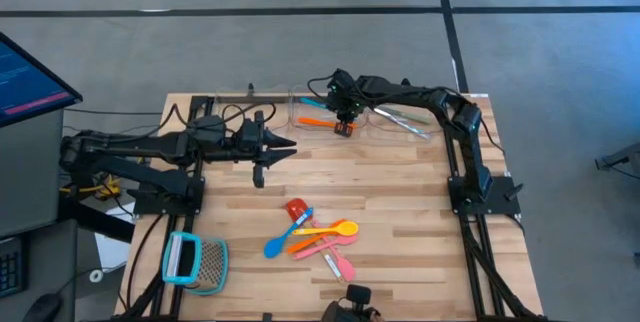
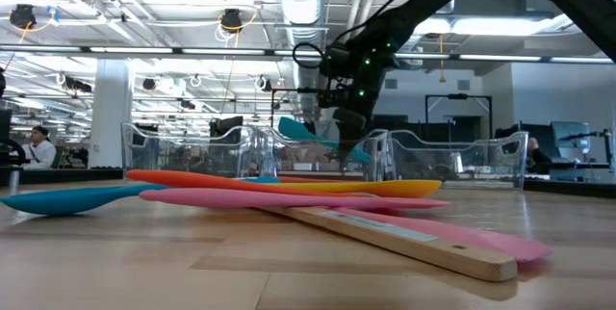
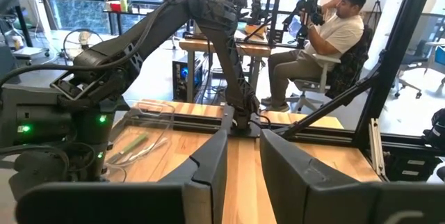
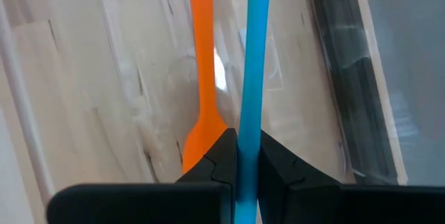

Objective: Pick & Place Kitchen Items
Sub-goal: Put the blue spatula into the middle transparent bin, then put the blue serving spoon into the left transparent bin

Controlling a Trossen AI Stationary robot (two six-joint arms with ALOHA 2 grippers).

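Observation:
My right gripper (image 1: 345,125) hangs over a clear container (image 1: 300,110) at the table's far edge, shut on a slim blue utensil (image 4: 256,57). Under it an orange utensil (image 4: 203,57) lies flat on the container's floor. Near the table's middle a pile lies flat on the wood: a red-headed spatula (image 1: 297,209), a blue spoon (image 1: 275,247), a yellow spoon (image 1: 337,228), and orange (image 1: 312,243) and pink (image 1: 335,259) pieces. My left gripper (image 1: 278,148) waits open, level, above the table's left half. My right gripper pinches the blue utensil's slim handle (image 4: 249,130) between its two fingers (image 4: 274,158). The fingers slant down from above. The handle runs forward out of the fingers, along them, over the container. In the low view the utensil (image 2: 310,130) sits tilted; whether it touches the container I cannot tell.
Several clear containers (image 2: 452,144) line the far edge; the right one holds greenish utensils (image 1: 400,118). A teal-framed mesh tool (image 1: 196,262) lies at the near left corner. Beyond the table a seated person (image 3: 327,36) shows in the left wrist view.

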